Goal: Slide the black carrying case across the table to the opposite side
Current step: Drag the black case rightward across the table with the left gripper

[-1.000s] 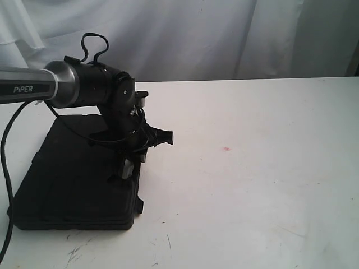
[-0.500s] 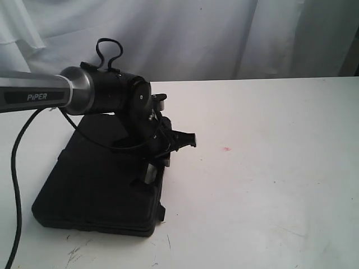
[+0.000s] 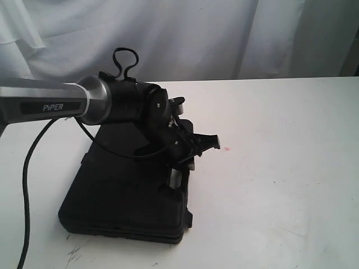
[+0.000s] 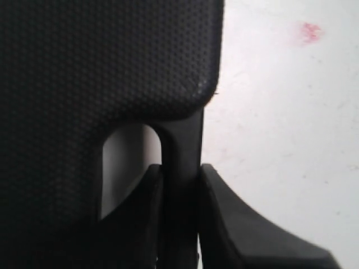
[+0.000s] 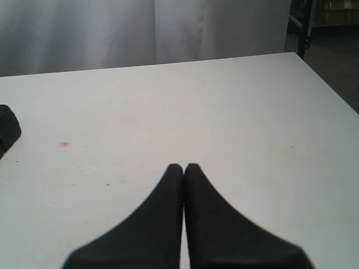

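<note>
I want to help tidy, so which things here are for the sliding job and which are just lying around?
For the job: case; left gripper, clamped on its handle; table.
Just there: right gripper, shut, holding nothing; red spot; curtain.

Right hand (image 5: 184, 168): two black fingers (image 5: 162, 218) pressed together along their length, no gap, nothing held. It hangs over the white table (image 5: 241, 117); it does not touch the surface.

Small red spot (image 5: 63, 144) on the table, well apart from the hand. Rounded corner of a black case (image 5: 8, 128) lies near the red spot, on the side away from the hand, mostly cut off by the frame. Beyond the red spot, past the table's far edge, hangs a white curtain (image 5: 101, 31).
</note>
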